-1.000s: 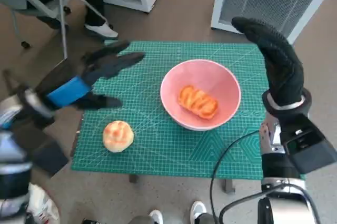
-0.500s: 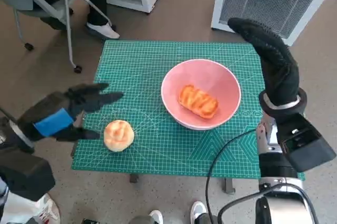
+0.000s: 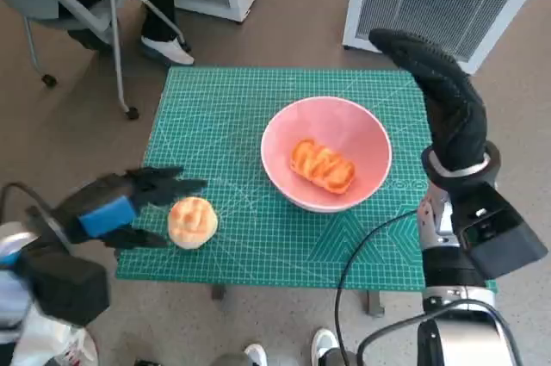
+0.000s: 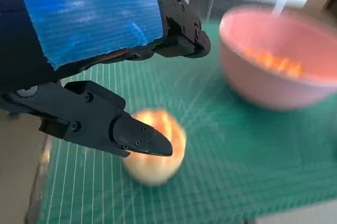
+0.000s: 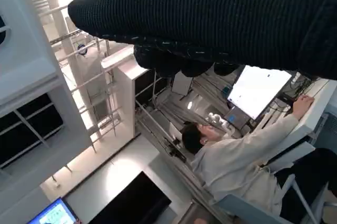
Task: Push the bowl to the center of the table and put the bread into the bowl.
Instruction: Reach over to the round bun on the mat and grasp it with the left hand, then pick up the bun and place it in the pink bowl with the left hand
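Left hand [image 3: 116,209] now lower, fingers released, spread beside round bread [image 3: 192,221], no writing legible.

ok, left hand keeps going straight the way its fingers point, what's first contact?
Most likely the round bun: the left hand has open fingers on both sides of it, not yet touching. Beyond it sits the pink bowl. Height above the mat is unclear.

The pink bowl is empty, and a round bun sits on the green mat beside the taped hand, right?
Not quite: the pink bowl already holds a glazed bread, as the head view shows. The round bun does sit on the green mat beside the taped left hand.
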Controlling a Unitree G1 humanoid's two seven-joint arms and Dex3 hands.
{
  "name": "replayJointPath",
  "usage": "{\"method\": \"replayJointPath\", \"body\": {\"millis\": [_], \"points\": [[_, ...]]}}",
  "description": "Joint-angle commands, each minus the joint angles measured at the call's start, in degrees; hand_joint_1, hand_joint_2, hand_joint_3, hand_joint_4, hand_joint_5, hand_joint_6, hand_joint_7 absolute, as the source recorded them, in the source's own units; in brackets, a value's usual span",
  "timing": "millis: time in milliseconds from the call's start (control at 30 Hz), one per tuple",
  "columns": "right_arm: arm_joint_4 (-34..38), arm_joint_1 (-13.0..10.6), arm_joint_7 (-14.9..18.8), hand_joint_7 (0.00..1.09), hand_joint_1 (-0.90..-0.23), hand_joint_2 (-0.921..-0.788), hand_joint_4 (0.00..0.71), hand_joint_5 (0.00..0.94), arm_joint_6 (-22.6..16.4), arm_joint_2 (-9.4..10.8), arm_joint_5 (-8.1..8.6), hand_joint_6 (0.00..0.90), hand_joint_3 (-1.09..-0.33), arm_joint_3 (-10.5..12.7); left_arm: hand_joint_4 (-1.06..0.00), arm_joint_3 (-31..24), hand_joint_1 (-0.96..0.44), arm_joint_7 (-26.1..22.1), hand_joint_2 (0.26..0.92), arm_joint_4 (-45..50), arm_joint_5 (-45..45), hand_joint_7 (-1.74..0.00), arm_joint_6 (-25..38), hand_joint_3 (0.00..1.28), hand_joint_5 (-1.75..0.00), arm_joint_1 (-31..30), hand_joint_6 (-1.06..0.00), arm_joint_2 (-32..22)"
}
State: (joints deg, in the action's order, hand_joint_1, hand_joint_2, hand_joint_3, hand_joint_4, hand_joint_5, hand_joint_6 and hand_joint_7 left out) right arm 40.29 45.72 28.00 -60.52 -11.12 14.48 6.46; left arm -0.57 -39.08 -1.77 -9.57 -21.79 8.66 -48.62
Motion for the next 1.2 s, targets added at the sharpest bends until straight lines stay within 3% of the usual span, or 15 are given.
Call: {"method": "replayJointPath", "body": {"millis": [33, 300, 433, 633, 667, 700, 767, 833, 900, 967, 1200], "points": [[0.6, -0.6, 1.0, 0.09, -0.577, -0.921, 0.311, 0.001, 0.3, -0.3, 0.76, 0.311, -0.754, 0.0, -0.35, 3.2, -0.22, -0.9, 0.852, -3.7, -1.9, 0.00, 1.2, 0.01, 0.00, 2.0, -0.44, 1.1], [0.0, -0.9, 1.0, 0.09, -0.576, -0.921, 0.311, 0.001, 0.0, -0.4, 0.78, 0.312, -0.754, -0.1, -0.38, 7.9, -0.21, -1.1, 0.869, -10.0, -5.5, 0.00, 4.8, 0.01, -0.01, 5.2, -0.43, 3.2], [-0.2, -1.1, 1.0, 0.09, -0.576, -0.921, 0.312, 0.001, 0.0, -0.3, 0.83, 0.312, -0.754, -0.1, -0.44, 9.4, -0.19, -0.4, 0.889, -11.7, -7.2, -0.02, 7.1, 0.02, -0.04, 5.9, -0.47, 4.2], [-0.3, -1.2, 0.8, 0.09, -0.576, -0.921, 0.312, 0.001, 0.1, -0.4, 0.54, 0.310, -0.755, 0.0, -0.73, 11.1, -0.13, 3.1, 0.915, -12.2, -11.2, -0.09, 9.4, 0.03, -0.12, 5.8, -0.67, 5.3], [-0.3, -1.2, 0.8, 0.09, -0.577, -0.921, 0.312, 0.001, 0.1, -0.4, 0.53, 0.310, -0.755, 0.0, -0.71, 11.2, -0.03, 3.7, 0.916, -12.2, -11.5, -0.11, 9.4, 0.05, -0.35, 5.7, -0.71, 5.3], [-0.2, -1.2, 0.8, 0.09, -0.578, -0.921, 0.312, 0.001, 0.2, -0.4, 0.56, 0.309, -0.754, 0.0, -0.66, 11.1, 0.11, 4.6, 0.918, -11.9, -11.8, -0.16, 9.0, 0.10, -0.71, 5.4, -0.74, 5.3], [-0.2, -1.2, 0.8, 0.09, -0.579, -0.921, 0.312, 0.001, 0.3, -0.5, 0.63, 0.308, -0.754, 0.0, -0.64, 10.8, 0.05, 6.0, 0.919, -11.3, -12.1, -0.66, 8.3, 0.12, -1.00, 5.1, -0.63, 5.1], [-0.2, -1.2, 0.8, 0.09, -0.580, -0.921, 0.312, 0.001, 0.4, -0.5, 0.66, 0.308, -0.753, 0.0, -0.63, 10.4, 0.03, 7.0, 0.920, -11.0, -12.0, -0.93, 7.4, 0.14, -1.16, 5.0, -0.57, 4.9], [-0.3, -1.2, 0.8, 0.09, -0.581, -0.921, 0.312, 0.001, 0.5, -0.4, 0.66, 0.308, -0.753, 0.0, -0.62, 9.9, 0.01, 7.9, 0.920, -11.0, -11.5, -1.10, 6.4, 0.14, -1.24, 5.2, -0.54, 4.7], [-0.3, -1.2, 0.7, 0.09, -0.581, -0.921, 0.312, 0.001, 0.6, -0.4, 0.65, 0.307, -0.753, 0.0, -0.62, 9.2, 0.01, 8.5, 0.920, -11.2, -10.6, -1.16, 5.3, 0.15, -1.27, 5.6, -0.53, 4.5], [-0.1, -1.2, 0.3, 0.09, -0.580, -0.921, 0.312, 0.001, 0.6, -0.1, 0.29, 0.307, -0.753, 0.1, -0.61, 5.7, 0.00, 8.8, 0.921, -10.6, -6.6, -1.19, 3.2, 0.13, -1.29, 7.4, -0.56, 4.5]]}}
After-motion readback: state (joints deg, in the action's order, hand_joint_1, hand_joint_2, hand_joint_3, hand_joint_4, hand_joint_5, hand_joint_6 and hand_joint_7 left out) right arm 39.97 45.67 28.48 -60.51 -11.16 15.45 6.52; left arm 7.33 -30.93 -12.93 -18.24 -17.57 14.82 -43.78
